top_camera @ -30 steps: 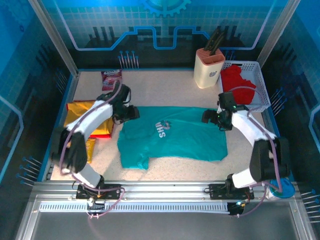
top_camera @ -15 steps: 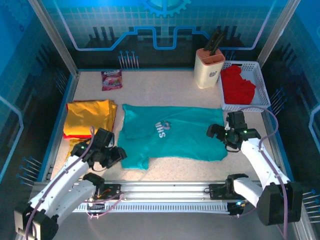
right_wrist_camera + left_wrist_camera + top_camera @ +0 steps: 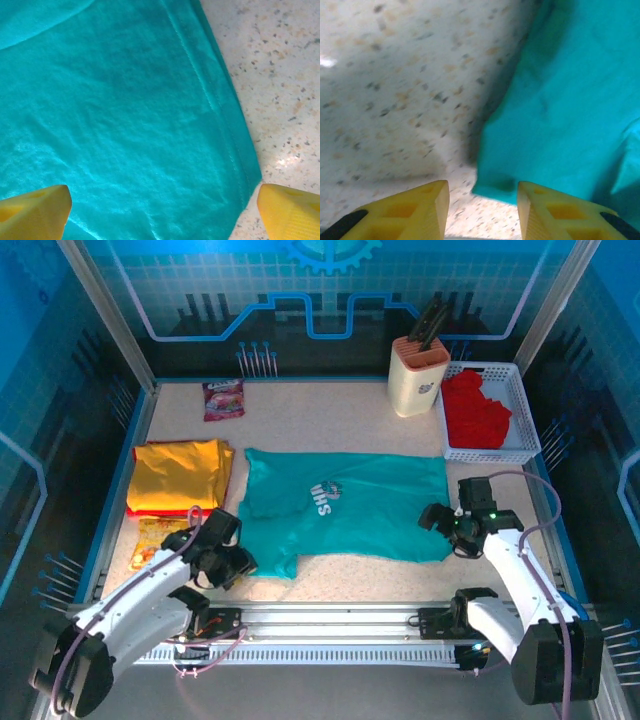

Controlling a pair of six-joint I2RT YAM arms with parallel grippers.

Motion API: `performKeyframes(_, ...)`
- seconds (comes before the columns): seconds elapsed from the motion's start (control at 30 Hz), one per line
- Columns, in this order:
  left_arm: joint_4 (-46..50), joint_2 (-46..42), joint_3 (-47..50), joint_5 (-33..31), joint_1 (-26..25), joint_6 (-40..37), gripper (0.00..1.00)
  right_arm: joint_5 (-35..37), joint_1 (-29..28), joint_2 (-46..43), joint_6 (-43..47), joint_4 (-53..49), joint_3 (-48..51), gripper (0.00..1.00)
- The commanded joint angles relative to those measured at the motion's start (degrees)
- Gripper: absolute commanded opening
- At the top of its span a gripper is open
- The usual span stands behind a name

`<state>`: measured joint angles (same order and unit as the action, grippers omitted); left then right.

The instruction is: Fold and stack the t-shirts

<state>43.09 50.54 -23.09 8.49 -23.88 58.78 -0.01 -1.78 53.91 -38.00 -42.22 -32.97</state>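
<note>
Fingers [image 3: 402, 215] of left gripper [image 3: 236, 562] part open and closing in, narrower than a second ago, nothing pinched yet; set either side of the near-left corner of the teal t-shirt [image 3: 350, 505], with the cloth tip in the gap. Swung down there from the shirt's far-left shoulder within the last second; now just below the folded yellow t-shirt [image 3: 180, 475]. Spread flat in the middle of the table [image 3: 330, 420], print up, seemingly unmoved through both arm moves. Further right, right gripper [image 3: 442, 528] likewise pulled back from the far-right edge to the near-right corner; fingers [image 3: 35, 210] spread wide, hem corner between them, untouched. Beyond, at far right, red t-shirt [image 3: 475, 410] heaped in the white basket [image 3: 525, 430], not yet folded. Probably means the first fold is about to begin: both near corners to be pinched and carried away over the print; left likely to grip first.
</note>
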Motion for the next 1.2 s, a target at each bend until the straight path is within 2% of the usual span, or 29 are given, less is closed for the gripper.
performKeyframes(0.0,-6.97,3.29,0.69,1.2,-0.71,1.34,0.37,1.36,1.13,-0.39,-1.2,-2.44,0.61,0.96)
performKeyframes(0.17,-9.25,6.45,-0.53,0.25,-1.15,0.72,0.27,4.15,1.31,-1.26,-4.25,-6.03,1.06,0.9)
performKeyframes(0.37,-6.5,7.33,-4.93,-0.33,-1.11,-0.94,0.01,3.88,1.17,-0.93,-6.34,-6.78,2.7,0.87)
performKeyframes(0.57,-0.94,8.52,-13.07,-0.84,-1.09,-3.83,0.0,3.15,0.64,-1.47,-8.39,-3.78,5.8,0.79)
performKeyframes(0.73,1.79,10.33,-17.98,-1.37,-1.08,-6.32,0.0,2.6,0.22,2.57,-8.93,0.46,6.52,0.64)
performKeyframes(0.83,2.3,10.65,-19.38,-1.33,-1.0,-7.1,0.0,3.05,-0.14,4.73,-8.22,2.4,6.14,0.47)
performKeyframes(1.0,3.68,12.32,-22.51,-1.18,-0.83,-8.8,0.0,3.02,-0.14,7.44,-5.59,2.27,2.57,0.07)
performKeyframes(1.03,3.87,12.53,-23.23,-1.2,-0.65,-9.18,0.0,2.77,-0.14,8.05,-5.03,1.91,1.56,0.03)
performKeyframes(1.17,4.92,13.77,-26.47,-0.17,1.54,-11.56,0.0,-0.03,0.13,12.39,-2.62,0.59,-3.99,0.0)
